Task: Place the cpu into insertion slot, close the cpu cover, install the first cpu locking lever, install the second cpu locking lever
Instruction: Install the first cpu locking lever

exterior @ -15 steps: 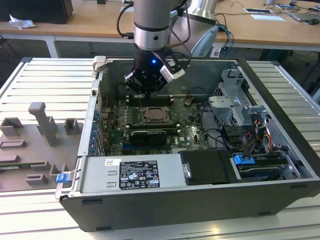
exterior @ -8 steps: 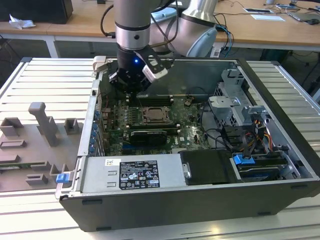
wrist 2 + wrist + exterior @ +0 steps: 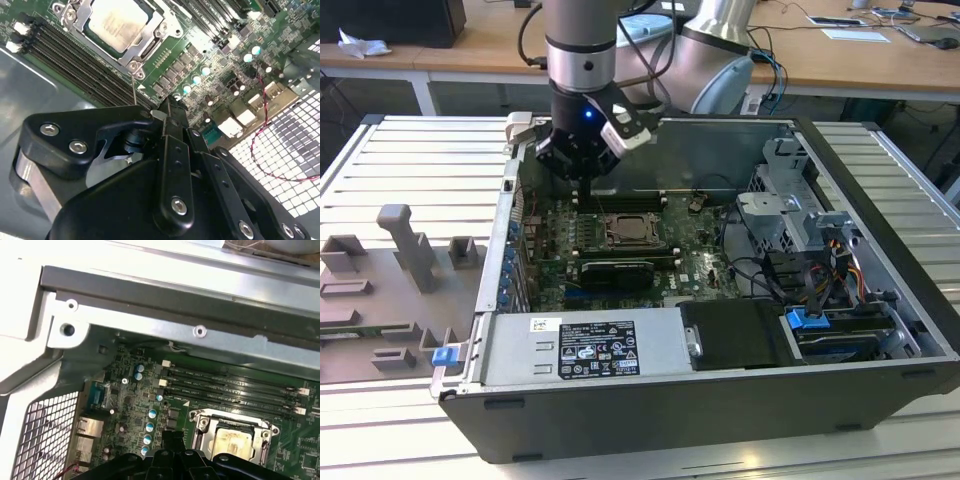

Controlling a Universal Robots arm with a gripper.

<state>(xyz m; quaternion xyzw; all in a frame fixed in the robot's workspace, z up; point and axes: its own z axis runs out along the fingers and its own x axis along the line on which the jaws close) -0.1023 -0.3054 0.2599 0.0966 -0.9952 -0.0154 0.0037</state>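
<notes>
The cpu [image 3: 117,22] shows its pale silver top and lies in the insertion slot [image 3: 625,232] on the green board. The cpu cover [image 3: 150,31], a silvery frame, lies flat around it. In the first wrist view the cpu [image 3: 231,440] and the cpu cover [image 3: 200,421] sit just beyond the fingertips. My gripper [image 3: 169,107] hangs over the board beside the socket's corner, its black fingers pressed together. In the exterior view the gripper [image 3: 582,185] is above the memory slots behind the socket. A thin metal lever rod [image 3: 133,89] rises from the socket corner toward the fingers; contact is unclear.
Long black memory slots [image 3: 75,60] run beside the socket. A long black card [image 3: 617,272] lies in front of it, then the power supply box [image 3: 585,345]. The case wall [image 3: 200,305] is close behind the gripper. A drive cage [image 3: 790,200] and cables [image 3: 820,290] fill the exterior view's right.
</notes>
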